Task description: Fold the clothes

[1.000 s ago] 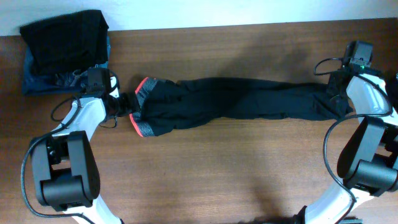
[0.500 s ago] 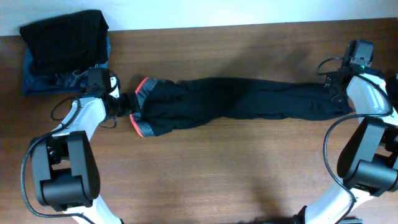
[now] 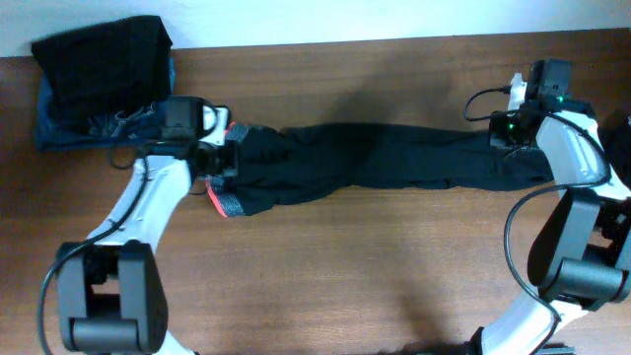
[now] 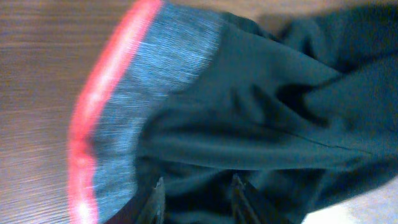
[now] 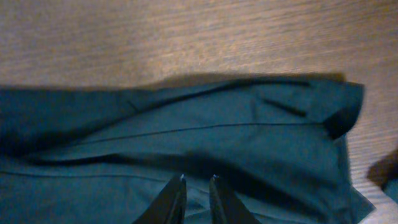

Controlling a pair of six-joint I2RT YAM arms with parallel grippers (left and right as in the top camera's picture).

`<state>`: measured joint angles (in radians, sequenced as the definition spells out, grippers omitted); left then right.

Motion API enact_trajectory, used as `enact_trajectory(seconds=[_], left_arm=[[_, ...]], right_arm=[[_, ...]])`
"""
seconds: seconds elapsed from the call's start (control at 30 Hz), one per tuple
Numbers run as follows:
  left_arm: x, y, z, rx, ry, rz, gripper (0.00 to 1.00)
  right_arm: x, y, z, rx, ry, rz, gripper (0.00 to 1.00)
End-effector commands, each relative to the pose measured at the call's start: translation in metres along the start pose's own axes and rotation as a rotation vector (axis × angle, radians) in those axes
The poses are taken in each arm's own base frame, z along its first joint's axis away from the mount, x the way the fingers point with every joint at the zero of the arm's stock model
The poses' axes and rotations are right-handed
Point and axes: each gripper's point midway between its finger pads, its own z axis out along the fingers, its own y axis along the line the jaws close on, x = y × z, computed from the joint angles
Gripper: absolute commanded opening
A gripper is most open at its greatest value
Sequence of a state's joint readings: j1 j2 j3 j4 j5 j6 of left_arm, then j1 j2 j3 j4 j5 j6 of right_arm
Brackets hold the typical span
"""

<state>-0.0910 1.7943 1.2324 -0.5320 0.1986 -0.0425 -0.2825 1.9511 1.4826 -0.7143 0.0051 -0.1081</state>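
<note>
One of the clothes, a long black garment [image 3: 375, 163], lies stretched across the table, and its grey waistband [image 3: 225, 203] edged red-orange sits at the left end. My left gripper [image 3: 229, 158] is over that waist end. In the left wrist view its fingers [image 4: 158, 194] stand apart above the black cloth just behind the waistband [image 4: 155, 81], with nothing between them. My right gripper [image 3: 501, 138] is over the garment's right end. Its jaws [image 5: 197, 183] are nearly together, holding nothing above the dark cloth.
A pile of black clothes [image 3: 99, 64] lies at the back left corner, with a blue piece [image 3: 49, 130] under it. The wall edge runs along the back of the wooden table [image 3: 325, 286]. Both arm bases stand at the front corners.
My left gripper moved right from beside the waistband to over it. My right gripper moved left over the garment's end. The left jaws have narrowed, and the right jaws have opened slightly.
</note>
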Motion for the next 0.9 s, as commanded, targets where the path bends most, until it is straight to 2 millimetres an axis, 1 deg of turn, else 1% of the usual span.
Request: enact_trajectory(seconds=[0.0,0.07,0.1,0.2,0.23,0.43,0.53,0.6,0.73,0.87], left_arm=[[0.017,-0.016,0.024,0.038,0.074,0.030,0.27],[0.025,-0.016,0.034,0.038,0.106,0.027,0.22],[0.029,-0.015,0.039,0.037,0.121,0.024,0.19],[0.035,-0.013,0.048,0.036,0.143,0.019,0.05],[0.037,-0.011,0.053,0.035,0.151,0.017,0.01],[0.051,-0.008,0.068,0.032,0.200,0.007,0.01],[0.053,-0.004,0.070,0.020,0.207,0.004,0.01],[0.055,0.002,0.072,-0.014,0.214,0.006,0.01],[0.063,0.013,0.079,-0.066,0.240,0.007,0.01],[0.066,0.035,0.078,-0.170,0.251,-0.024,0.01]], right_arm=[[0.021,0.000,0.027,-0.024,0.078,0.024,0.15],[0.025,-0.004,0.036,-0.018,0.097,0.030,0.14],[0.027,-0.006,0.040,-0.018,0.104,0.036,0.10],[0.033,-0.011,0.048,-0.017,0.125,0.048,0.04],[0.037,-0.011,0.053,-0.018,0.139,0.050,0.04],[0.050,-0.014,0.074,-0.007,0.187,0.054,0.04],[0.054,-0.023,0.081,0.042,0.202,0.051,0.04],[0.057,-0.032,0.083,0.092,0.213,0.045,0.04],[0.062,-0.039,0.087,0.127,0.231,0.046,0.04],[0.069,-0.051,0.091,0.152,0.253,0.065,0.04]])
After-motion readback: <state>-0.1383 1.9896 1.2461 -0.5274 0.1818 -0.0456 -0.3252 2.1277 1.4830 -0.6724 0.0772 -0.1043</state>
